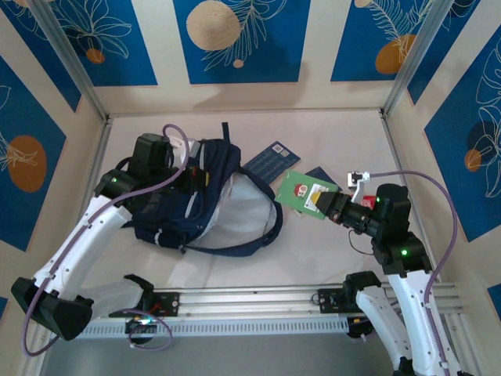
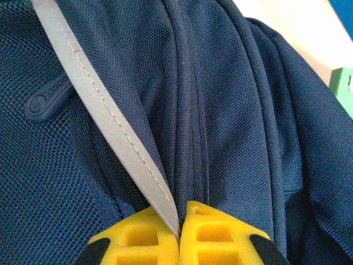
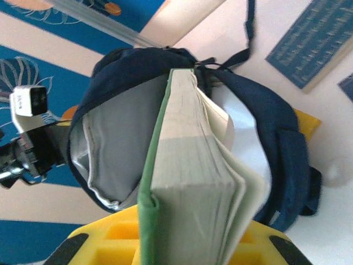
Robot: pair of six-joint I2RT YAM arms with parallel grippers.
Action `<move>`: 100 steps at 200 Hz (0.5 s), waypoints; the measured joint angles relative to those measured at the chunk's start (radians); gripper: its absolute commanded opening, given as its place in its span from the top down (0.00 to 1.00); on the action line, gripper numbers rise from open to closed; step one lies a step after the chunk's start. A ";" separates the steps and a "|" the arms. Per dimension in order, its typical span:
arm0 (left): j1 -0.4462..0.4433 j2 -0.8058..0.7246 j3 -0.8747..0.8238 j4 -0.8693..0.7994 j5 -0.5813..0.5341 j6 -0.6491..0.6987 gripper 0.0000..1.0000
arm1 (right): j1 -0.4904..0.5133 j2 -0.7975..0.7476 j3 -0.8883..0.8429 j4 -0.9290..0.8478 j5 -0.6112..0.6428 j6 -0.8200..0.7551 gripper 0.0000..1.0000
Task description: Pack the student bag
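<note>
Pinching hard, the left fingers are closed tight on the bag. The yellow tips meet, with a fold of navy cloth and the end of a grey stripe caught between them. The bag lies on the table, left of centre, its mouth gaping to the right and showing pale grey lining. Over on the right, the right fingers are clamped on a thick green book. They stand only narrowly apart, with the book's near end squeezed between them and its pages fanning a little. The book sits tilted just right of the bag's mouth, its far end aimed at the opening, not inside. A blue card lies flat on the table just beyond the book.
</note>
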State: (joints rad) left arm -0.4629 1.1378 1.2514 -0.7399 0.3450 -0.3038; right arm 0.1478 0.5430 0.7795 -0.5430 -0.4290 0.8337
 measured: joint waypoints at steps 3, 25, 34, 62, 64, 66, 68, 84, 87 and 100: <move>0.000 -0.002 0.000 0.000 0.008 0.001 1.00 | 0.003 0.002 0.000 0.005 -0.006 0.001 1.00; 0.000 -0.021 -0.003 0.000 0.042 0.016 1.00 | 0.036 0.025 0.000 0.060 -0.053 0.011 1.00; 0.000 -0.033 -0.008 0.000 0.052 0.019 1.00 | 0.058 0.041 0.000 0.081 -0.065 0.016 1.00; 0.000 -0.066 -0.039 0.016 0.079 0.019 1.00 | 0.159 0.105 -0.005 0.147 -0.069 0.044 1.00; 0.000 -0.068 -0.040 0.017 0.080 0.019 1.00 | 0.169 0.112 -0.006 0.153 -0.068 0.047 1.00; -0.001 -0.068 -0.042 0.018 0.080 0.019 1.00 | 0.177 0.117 -0.007 0.158 -0.068 0.048 1.00; -0.001 -0.069 -0.043 0.019 0.081 0.019 1.00 | 0.186 0.123 -0.008 0.164 -0.069 0.051 1.00; -0.001 -0.070 -0.050 0.031 0.080 0.018 1.00 | 0.255 0.176 -0.012 0.198 -0.056 0.077 1.00; -0.001 -0.070 -0.051 0.034 0.080 0.018 1.00 | 0.270 0.189 -0.014 0.207 -0.048 0.080 1.00; -0.002 -0.070 -0.056 0.048 0.075 0.011 1.00 | 0.333 0.238 -0.028 0.242 -0.021 0.106 1.00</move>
State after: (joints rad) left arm -0.4648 1.0676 1.1954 -0.6914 0.4198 -0.2924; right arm 0.4808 0.7815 0.7513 -0.3008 -0.4496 0.9394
